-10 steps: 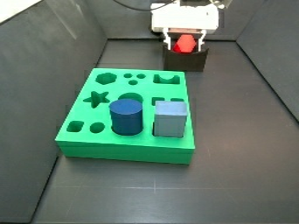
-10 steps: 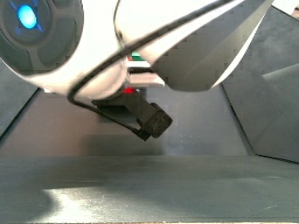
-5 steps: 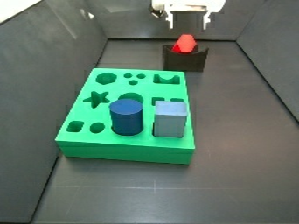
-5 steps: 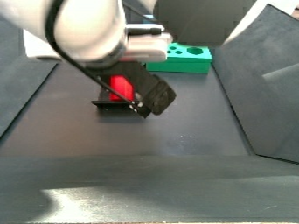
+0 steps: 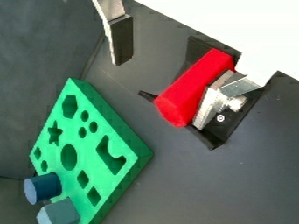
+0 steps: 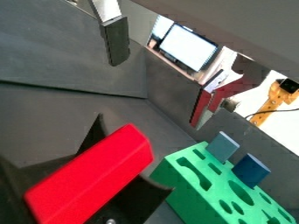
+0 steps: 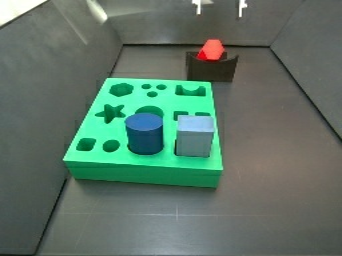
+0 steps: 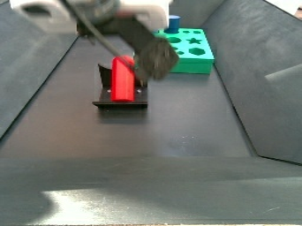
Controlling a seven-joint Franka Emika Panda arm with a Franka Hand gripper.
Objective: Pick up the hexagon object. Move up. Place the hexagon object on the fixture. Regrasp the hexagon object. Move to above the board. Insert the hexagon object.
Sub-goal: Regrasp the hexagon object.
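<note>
Hexagon object (image 5: 193, 86) lies seated in the notch of the fixture (image 5: 222, 122), long and bright red, resting there on its own with nothing holding it; the cradle seems meant to keep the peg steady so it can be taken again at a better angle. In both wrist views the gripper (image 5: 176, 48) hangs above it, jaws spread apart and empty, one silver finger (image 5: 118, 35) with its dark pad clear of the peg. In a side view only the fingertips (image 7: 221, 7) show at the upper edge, well above the fixture (image 7: 214, 66).

Nearer the front of that view sits the board (image 7: 118, 160), with a blue cylinder (image 7: 144, 133) and a grey-blue cube (image 7: 195, 136) standing in its cut-outs. The hexagon cut-out is plain to see at the board's back left corner.

Dark floor (image 7: 287, 200) lies open between board and fixture, and sloped walls close in on both sides, so a straight descent looks the safest approach for regrasping.
</note>
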